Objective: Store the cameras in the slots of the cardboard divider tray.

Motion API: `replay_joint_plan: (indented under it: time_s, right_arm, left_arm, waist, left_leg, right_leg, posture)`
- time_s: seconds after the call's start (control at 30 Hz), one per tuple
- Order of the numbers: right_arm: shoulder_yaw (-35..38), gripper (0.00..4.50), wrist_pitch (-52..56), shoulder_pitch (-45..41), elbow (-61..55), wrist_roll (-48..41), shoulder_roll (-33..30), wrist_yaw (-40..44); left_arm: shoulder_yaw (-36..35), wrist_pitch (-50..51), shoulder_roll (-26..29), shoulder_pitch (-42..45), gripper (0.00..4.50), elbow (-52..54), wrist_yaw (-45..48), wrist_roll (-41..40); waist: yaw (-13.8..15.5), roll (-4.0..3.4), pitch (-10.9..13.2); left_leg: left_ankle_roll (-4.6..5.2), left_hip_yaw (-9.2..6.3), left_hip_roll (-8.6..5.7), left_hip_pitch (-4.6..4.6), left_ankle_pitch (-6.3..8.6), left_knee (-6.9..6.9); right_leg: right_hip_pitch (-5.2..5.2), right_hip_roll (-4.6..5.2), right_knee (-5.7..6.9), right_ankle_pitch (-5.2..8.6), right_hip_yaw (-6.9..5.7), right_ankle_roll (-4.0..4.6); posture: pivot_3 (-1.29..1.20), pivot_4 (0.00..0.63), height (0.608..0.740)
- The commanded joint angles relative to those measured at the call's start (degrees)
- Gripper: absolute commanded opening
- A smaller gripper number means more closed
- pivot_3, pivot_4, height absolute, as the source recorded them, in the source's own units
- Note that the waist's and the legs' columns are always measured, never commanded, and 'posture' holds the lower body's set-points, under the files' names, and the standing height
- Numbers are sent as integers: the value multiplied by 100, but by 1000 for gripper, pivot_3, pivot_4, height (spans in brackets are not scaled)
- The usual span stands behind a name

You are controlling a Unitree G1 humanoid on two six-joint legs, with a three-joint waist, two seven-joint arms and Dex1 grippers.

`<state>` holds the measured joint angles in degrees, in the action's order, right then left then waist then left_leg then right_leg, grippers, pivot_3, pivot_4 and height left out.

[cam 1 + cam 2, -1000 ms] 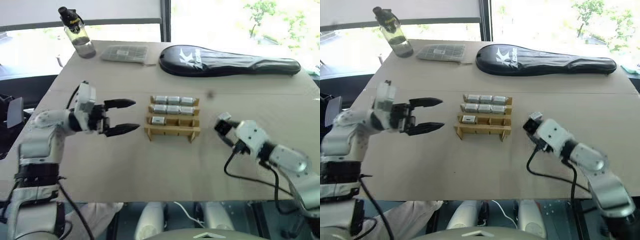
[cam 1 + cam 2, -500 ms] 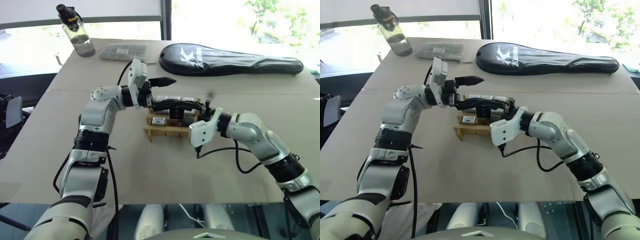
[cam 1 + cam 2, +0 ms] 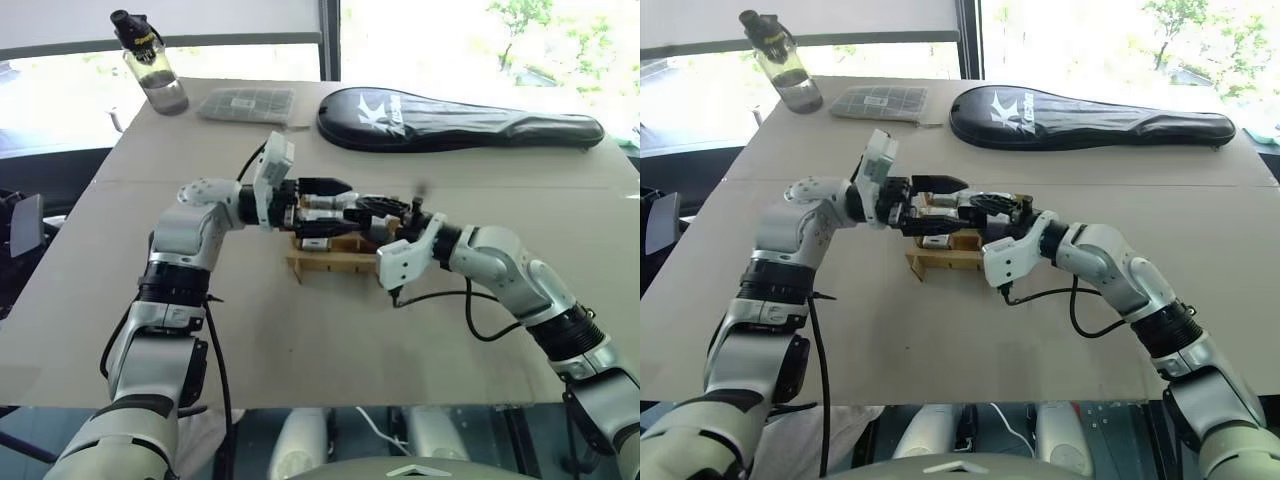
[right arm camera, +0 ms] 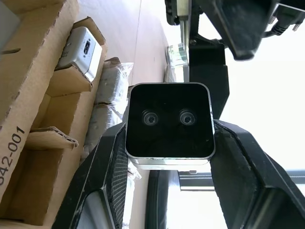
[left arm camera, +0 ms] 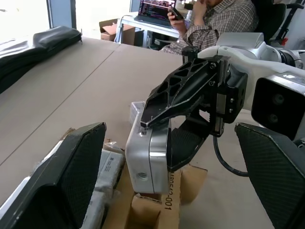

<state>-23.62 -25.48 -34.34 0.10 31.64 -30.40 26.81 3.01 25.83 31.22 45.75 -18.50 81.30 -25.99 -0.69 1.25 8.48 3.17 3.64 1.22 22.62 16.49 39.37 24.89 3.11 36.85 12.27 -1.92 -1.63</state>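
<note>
With the tray [image 3: 340, 258] mid-table already holding cameras in its far rows, the right gripper [image 5: 157, 143] clamps another camera [image 4: 169, 121] just above it, the left gripper [image 3: 335, 208] spread wide alongside, near slots seemingly unfilled.

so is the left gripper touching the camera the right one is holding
Apart. In the left wrist view the left gripper has its fingers standing wide on either side of the camera, with clear gaps, while the right gripper clamps it above the cardboard divider tray.
</note>
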Motion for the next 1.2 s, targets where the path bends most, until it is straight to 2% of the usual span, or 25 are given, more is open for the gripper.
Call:
replay_joint_plan:
  time_s: [0.03,0.33,0.37,0.43,0.5,0.67,1.0,1.07,1.17,1.2]
  right_arm:
    - [223,1891,-142,-171,-128,-12,6,-137]
    - [204,1891,-261,-183,-225,-26,46,-195]
    - [203,1891,-264,-176,-233,-18,50,-193]
    - [205,1891,-275,-165,-238,-12,50,-183]
    - [196,1891,-282,-147,-231,-1,42,-172]
    - [177,1891,-313,-94,-211,33,32,-163]
    - [136,1891,-194,68,-303,-180,40,51]
    - [195,2989,-57,175,-382,-453,110,116]
    - [401,4219,434,478,-646,-1075,223,352]
    - [467,4479,581,580,-760,-1212,224,436]
  left_arm:
    - [26,96,51,24,4500,231,90,-70]
    - [72,40,68,70,4500,106,140,18]
    - [67,31,75,84,3977,85,154,17]
    - [49,17,77,110,3484,57,162,14]
    - [22,20,83,151,2292,31,173,-4]
    - [-34,73,101,253,692,-19,190,-58]
    - [2,-42,76,292,708,-115,221,41]
    - [33,-115,64,278,708,-148,236,85]
    - [28,-310,14,248,708,-155,224,103]
    - [14,-358,-2,239,708,-135,212,90]
  waist:
    - [4,0,0]
    - [-2,0,0]
    - [-1,0,0]
    - [0,0,0]
    - [-2,0,0]
    - [1,0,0]
    - [2,0,0]
    - [3,0,0]
    - [3,0,0]
    - [12,0,0]
  left_leg:
    - [0,0,0,0,0,0]
    - [0,-1,0,0,0,0]
    - [0,0,0,0,0,0]
    - [0,0,0,0,0,0]
    - [0,0,0,0,0,0]
    - [0,-1,0,0,0,0]
    - [0,0,0,0,0,0]
    - [0,0,0,0,0,0]
    - [0,0,0,0,0,0]
    - [0,0,0,0,0,0]
  right_leg:
    - [0,0,0,0,-1,0]
    - [0,0,0,0,0,0]
    - [0,0,0,0,1,0]
    - [0,0,0,0,1,0]
    - [0,0,0,0,0,0]
    - [0,0,0,0,0,0]
    - [0,0,1,0,0,0]
    - [0,0,0,0,0,0]
    - [-1,0,-1,0,0,0]
    - [-1,0,0,0,1,0]
  posture:
    - [0,150,740]
    - [0,150,740]
    - [0,150,740]
    - [0,150,740]
    - [0,150,740]
    - [0,150,740]
    - [0,150,740]
    - [0,150,740]
    - [0,150,740]
    - [0,150,740]
